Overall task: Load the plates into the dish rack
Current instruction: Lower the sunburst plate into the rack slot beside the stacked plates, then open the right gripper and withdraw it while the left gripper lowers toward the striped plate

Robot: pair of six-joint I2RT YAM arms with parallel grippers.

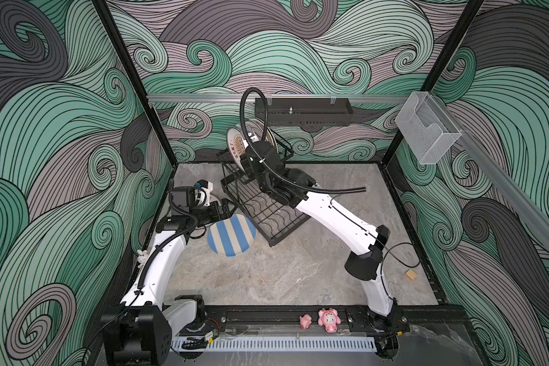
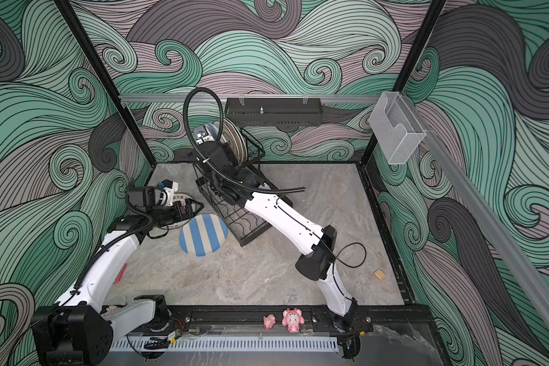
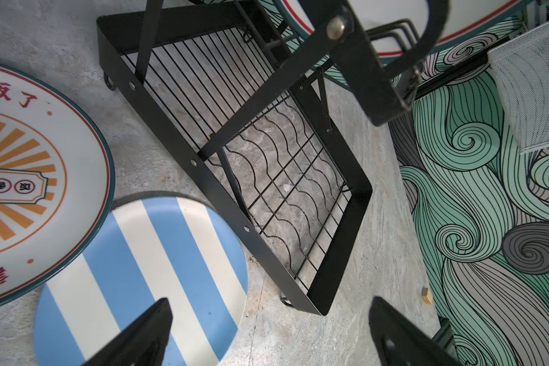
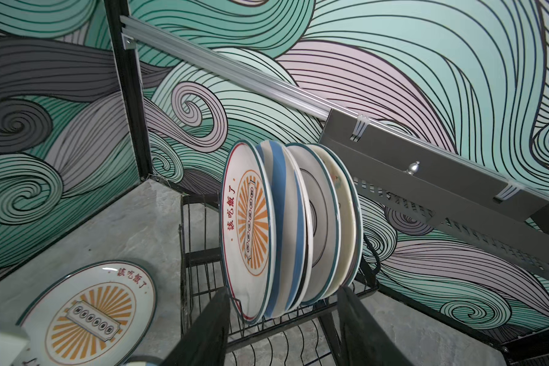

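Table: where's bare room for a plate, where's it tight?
Free: table middle between striped plate, dish rack, right arm and front rail; also around the wood block. Crowded: far left, sunburst plate, striped plate and rack bunched by the left gripper.

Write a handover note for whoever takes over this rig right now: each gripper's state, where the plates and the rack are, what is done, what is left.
Left gripper: open, empty, hovering over the blue-striped plate.
Right gripper: open, empty, at the dish rack, close in front of the racked plates.
Done: several plates stand on edge in the rack's upper basket.
Left: two plates lie flat on the table beside the rack, the blue-striped plate and a sunburst plate. Both need to go into the rack.
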